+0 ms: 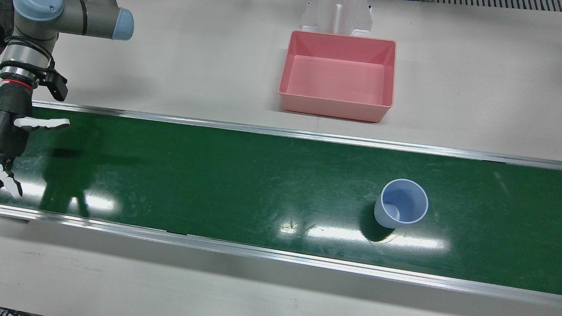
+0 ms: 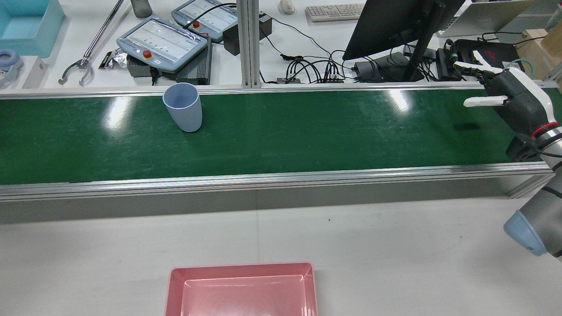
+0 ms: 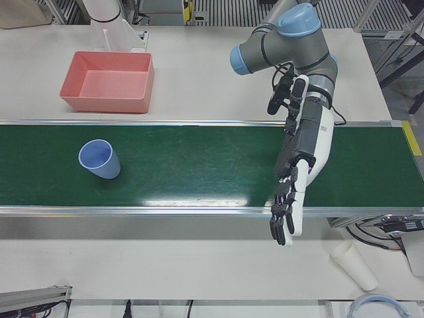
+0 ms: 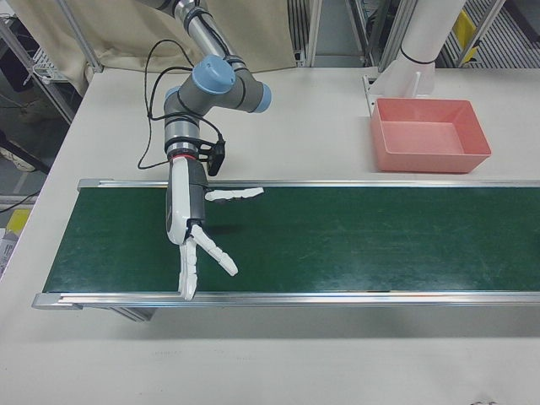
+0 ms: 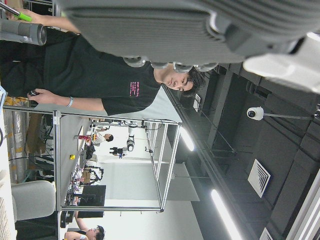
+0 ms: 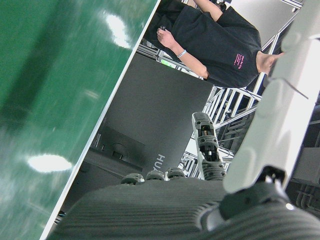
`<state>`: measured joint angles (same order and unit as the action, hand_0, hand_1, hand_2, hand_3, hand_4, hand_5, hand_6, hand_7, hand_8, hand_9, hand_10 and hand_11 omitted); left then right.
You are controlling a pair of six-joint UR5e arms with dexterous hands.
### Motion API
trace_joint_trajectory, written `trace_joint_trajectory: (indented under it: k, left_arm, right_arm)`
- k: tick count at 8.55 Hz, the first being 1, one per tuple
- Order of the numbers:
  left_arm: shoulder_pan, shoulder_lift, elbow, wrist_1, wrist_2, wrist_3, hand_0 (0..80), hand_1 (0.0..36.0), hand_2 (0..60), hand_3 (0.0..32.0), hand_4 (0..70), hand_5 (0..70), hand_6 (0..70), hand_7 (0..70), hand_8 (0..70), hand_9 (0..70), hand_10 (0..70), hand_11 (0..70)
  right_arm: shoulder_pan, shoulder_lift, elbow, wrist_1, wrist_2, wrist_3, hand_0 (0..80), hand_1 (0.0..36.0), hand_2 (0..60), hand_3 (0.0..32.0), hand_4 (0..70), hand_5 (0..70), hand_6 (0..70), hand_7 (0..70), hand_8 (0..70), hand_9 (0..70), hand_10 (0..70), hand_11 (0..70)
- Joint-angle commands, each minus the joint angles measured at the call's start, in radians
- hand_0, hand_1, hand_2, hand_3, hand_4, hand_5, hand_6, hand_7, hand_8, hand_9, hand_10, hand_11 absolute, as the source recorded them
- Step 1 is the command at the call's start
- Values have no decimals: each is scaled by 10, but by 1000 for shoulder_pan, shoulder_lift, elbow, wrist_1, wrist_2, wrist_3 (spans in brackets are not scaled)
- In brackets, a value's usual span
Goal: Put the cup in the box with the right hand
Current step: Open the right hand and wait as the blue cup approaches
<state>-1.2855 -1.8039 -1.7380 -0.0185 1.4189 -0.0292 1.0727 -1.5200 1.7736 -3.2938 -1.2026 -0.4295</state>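
Observation:
A light blue cup (image 1: 401,204) stands upright and empty on the green belt (image 1: 219,175); it also shows in the rear view (image 2: 183,107) and the left-front view (image 3: 99,159). The pink box (image 1: 338,79) sits empty on the white table behind the belt, and also shows in the rear view (image 2: 241,268), the left-front view (image 3: 106,103) and the right-front view (image 4: 430,160). My right hand (image 1: 13,131) is open with fingers spread over the belt's far end, far from the cup (image 2: 505,94) (image 4: 198,240). My left hand (image 3: 291,199) is open over the other end.
A white pedestal (image 1: 336,17) stands just behind the box. Metal rails (image 1: 281,131) edge the belt. Stacked paper cups (image 3: 354,265) lie on the table near the left hand. Teach pendants (image 2: 162,44) and a monitor (image 2: 395,26) stand beyond the belt.

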Motion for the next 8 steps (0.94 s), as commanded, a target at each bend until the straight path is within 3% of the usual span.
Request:
trace_joint_trajectory:
  k: [1, 2, 7, 8]
  left_arm:
    - [2, 0, 0, 0, 0, 0, 0, 0, 0, 0, 0, 0, 0, 0, 0, 0, 0, 0]
    - [0, 0, 0, 0, 0, 0, 0, 0, 0, 0, 0, 0, 0, 0, 0, 0, 0, 0]
    - [0, 0, -2, 0, 0, 0, 0, 0, 0, 0, 0, 0, 0, 0, 0, 0, 0, 0]
    - [0, 0, -2, 0, 0, 0, 0, 0, 0, 0, 0, 0, 0, 0, 0, 0, 0, 0]
  right_arm:
    - [-10, 3, -6, -1, 0, 14, 479, 100, 30, 0, 119, 28, 18, 50, 0, 0, 0, 0]
    - [-11, 10, -19, 0, 0, 14, 479, 101, 30, 0, 123, 28, 20, 74, 0, 0, 0, 0]
    - [-40, 24, -30, 0, 2, 17, 483, 91, 0, 0, 134, 30, 22, 60, 0, 0, 0, 0]
    - [-43, 24, -26, 0, 2, 17, 478, 100, 31, 0, 121, 30, 22, 58, 0, 0, 0, 0]
